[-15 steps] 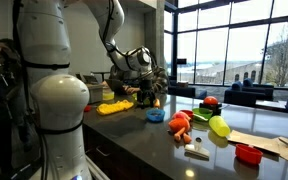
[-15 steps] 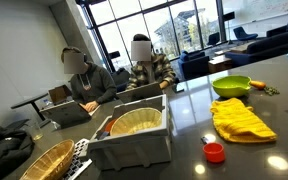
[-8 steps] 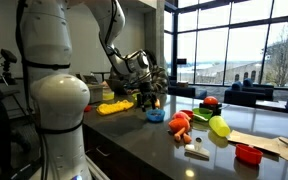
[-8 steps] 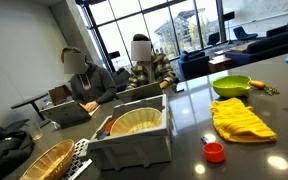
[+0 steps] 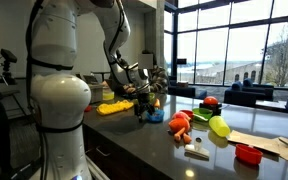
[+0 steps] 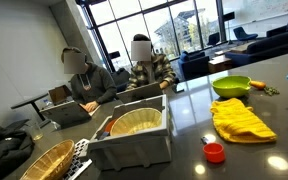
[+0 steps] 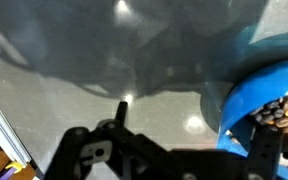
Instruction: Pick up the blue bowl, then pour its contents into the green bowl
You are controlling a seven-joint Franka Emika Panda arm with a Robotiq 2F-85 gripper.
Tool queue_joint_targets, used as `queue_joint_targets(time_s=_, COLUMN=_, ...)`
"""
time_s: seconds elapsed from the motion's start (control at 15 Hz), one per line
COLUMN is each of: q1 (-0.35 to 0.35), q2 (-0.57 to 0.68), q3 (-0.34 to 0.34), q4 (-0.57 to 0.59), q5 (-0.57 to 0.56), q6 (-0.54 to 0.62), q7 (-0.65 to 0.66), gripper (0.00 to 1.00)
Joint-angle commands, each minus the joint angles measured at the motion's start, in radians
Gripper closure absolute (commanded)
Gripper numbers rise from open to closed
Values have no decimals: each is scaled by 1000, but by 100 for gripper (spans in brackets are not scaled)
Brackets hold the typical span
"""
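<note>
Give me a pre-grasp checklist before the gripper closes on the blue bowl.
1. Gripper open: ok; the wrist view shows its fingers spread wide.
2. Blue bowl rim between the fingers: cannot tell; the rim is seen next to one finger only.
3. Brown pieces inside the blue bowl: ok.
4. Blue bowl upright on the counter: ok.
5. Green bowl upright, open side up: ok.
6. Green bowl has room for the contents: ok; its inside is empty.
</note>
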Motion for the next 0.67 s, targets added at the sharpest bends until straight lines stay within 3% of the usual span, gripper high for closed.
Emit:
queue_joint_targets(time_s=0.0, q1=26, q2=9, q3=-31, q4=5, q5=-20, q6=13, q7=20, gripper=1)
queue_joint_targets(time_s=0.07, q1=29, q2=5, q3=-33, q4=4, q5=-19, q6=14, q7=18, gripper=26)
queue_joint_targets(time_s=0.13, q1=31, q2=5, q3=-35, q4=6, q5=-20, q6=12, q7=20, gripper=26)
queue_joint_targets(time_s=0.27, q1=35, q2=0, q3=-37, q4=8, q5=-19, q6=11, q7=19, gripper=37)
queue_joint_targets(time_s=0.6, q1=41, q2=-2, q3=-39, q4=17, q5=-16, q6=9, q7=20, gripper=78)
